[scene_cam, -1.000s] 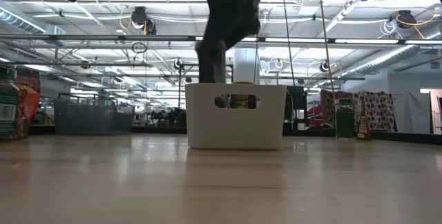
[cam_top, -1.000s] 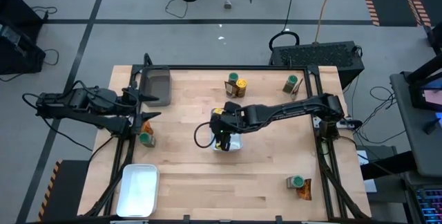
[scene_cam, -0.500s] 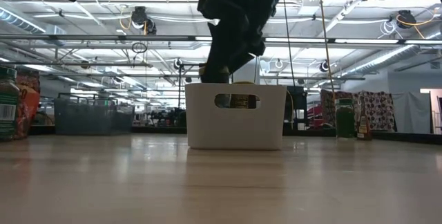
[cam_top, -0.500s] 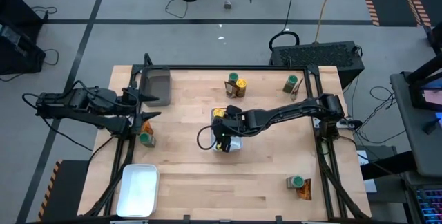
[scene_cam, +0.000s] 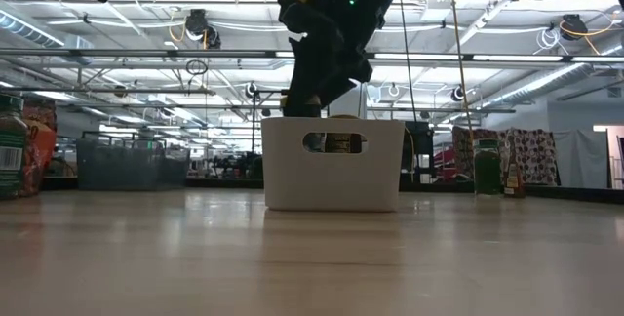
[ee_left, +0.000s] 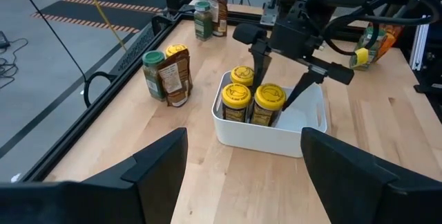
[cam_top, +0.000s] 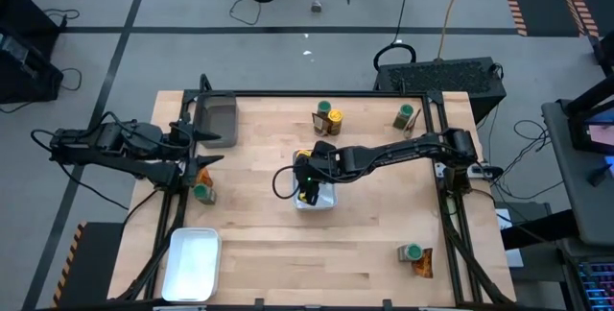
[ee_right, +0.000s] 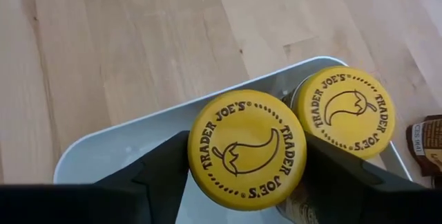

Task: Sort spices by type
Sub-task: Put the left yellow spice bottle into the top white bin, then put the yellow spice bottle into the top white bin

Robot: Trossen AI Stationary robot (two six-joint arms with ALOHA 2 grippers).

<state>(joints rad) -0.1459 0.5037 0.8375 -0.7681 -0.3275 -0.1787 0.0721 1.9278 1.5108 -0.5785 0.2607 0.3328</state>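
A white tray (cam_top: pixel 324 202) stands at the table's middle with three yellow-lidded jars upright in it (ee_left: pixel 242 76) (ee_left: pixel 235 95) (ee_left: pixel 269 97). My right gripper (cam_top: pixel 307 192) reaches down into this tray and is opening around the jar nearest it (ee_right: pixel 247 149); a second lid (ee_right: pixel 343 112) shows beside that one. My left gripper (cam_top: pixel 205 148) waits open at the table's left edge, holding nothing. Another yellow-lidded jar (cam_top: pixel 335 117) stands by a green-lidded one (cam_top: pixel 323 108) near the far edge. My right gripper is letting go of a yellow-lidded jar just under the lid (ee_right: pixel 200 182), one finger on each side, coming from above and pointing down. The lid hides the exact contact in the wrist view. The jar stands upright inside the white tray (ee_left: pixel 266 131), next to the other two.
Green-lidded jars with orange-brown packets stand at the left edge (cam_top: pixel 201 193), the far right corner (cam_top: pixel 403 112) and the near right (cam_top: pixel 413 252). A dark bin (cam_top: pixel 216 115) sits at the far left corner and a second white tray (cam_top: pixel 192 263) at the near left.
My right gripper has come down lower over the middle white tray; in the low view its wrist now shows where only the fingers reached before. The tray and the other jars have stayed in place.
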